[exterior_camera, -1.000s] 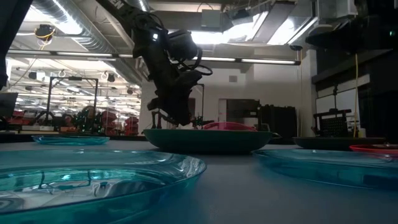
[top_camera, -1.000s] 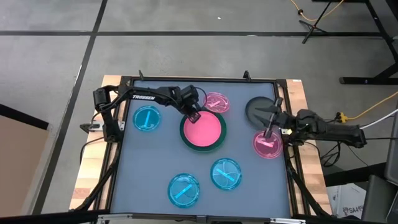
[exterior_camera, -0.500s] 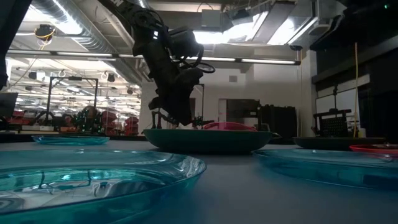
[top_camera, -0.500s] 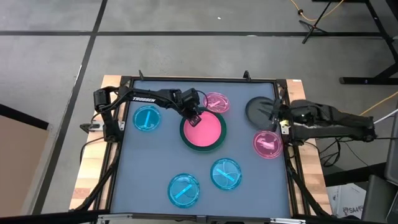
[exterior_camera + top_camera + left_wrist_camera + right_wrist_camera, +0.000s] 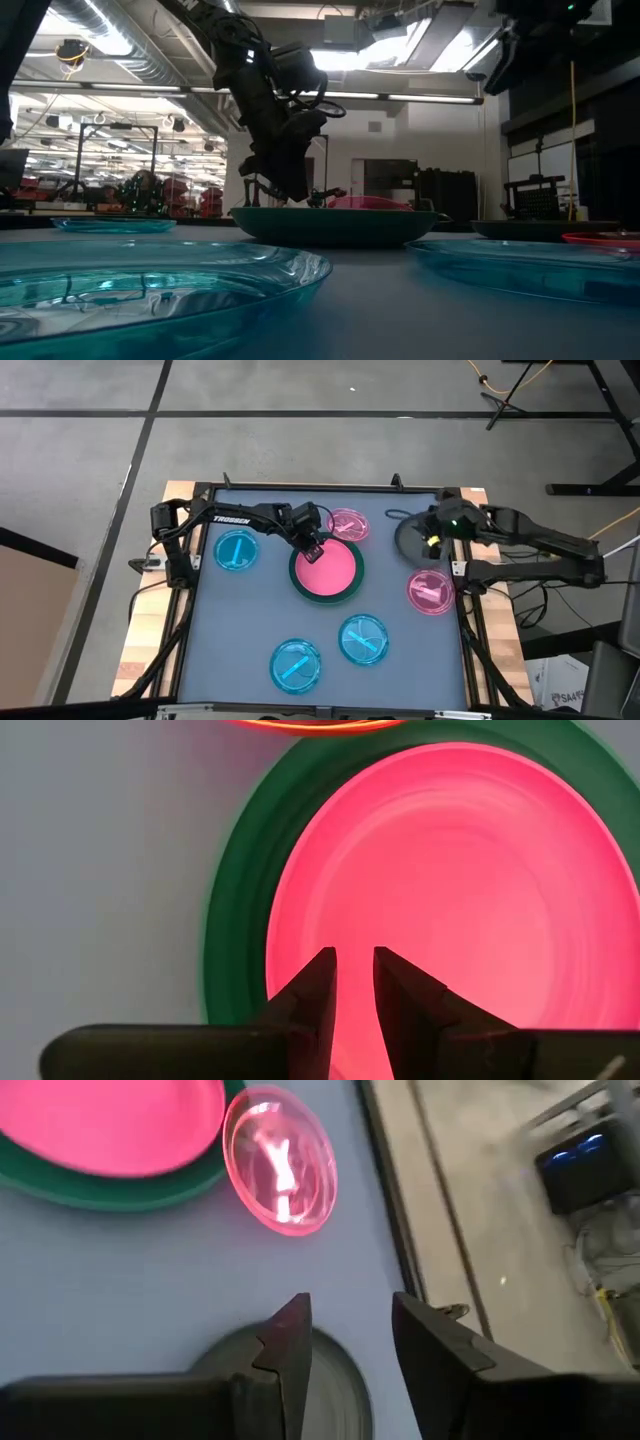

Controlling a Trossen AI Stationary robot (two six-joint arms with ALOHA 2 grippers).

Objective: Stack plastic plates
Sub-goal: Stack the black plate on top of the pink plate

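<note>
The opaque pink plate [image 5: 328, 570] lies inside the large dark green plate [image 5: 296, 582] at mid-table, and both show in the left wrist view as the pink plate [image 5: 460, 890] and the green plate [image 5: 240, 920]. My left gripper [image 5: 312, 547] hovers over the pink plate's far-left rim, fingers a narrow gap apart, and I see no touch. My right gripper [image 5: 432, 532] is open above the dark grey plate [image 5: 408, 540], which appears under its fingers as the grey plate [image 5: 330, 1390]. One translucent pink plate [image 5: 348, 524] lies beyond the stack, another [image 5: 430, 592] near the right edge.
Three translucent cyan plates lie flat on the table: one at the left [image 5: 236, 549] and two near the front [image 5: 363, 639], [image 5: 296, 665]. The table's raised frame [image 5: 458, 510] runs close beside the grey plate. Bare tabletop lies between the stack and the front plates.
My right gripper has moved from over the right-hand translucent pink plate toward the far edge and now stands over the dark grey plate, having turned as it went. That pink plate stays flat where it was. My left gripper has barely shifted.
</note>
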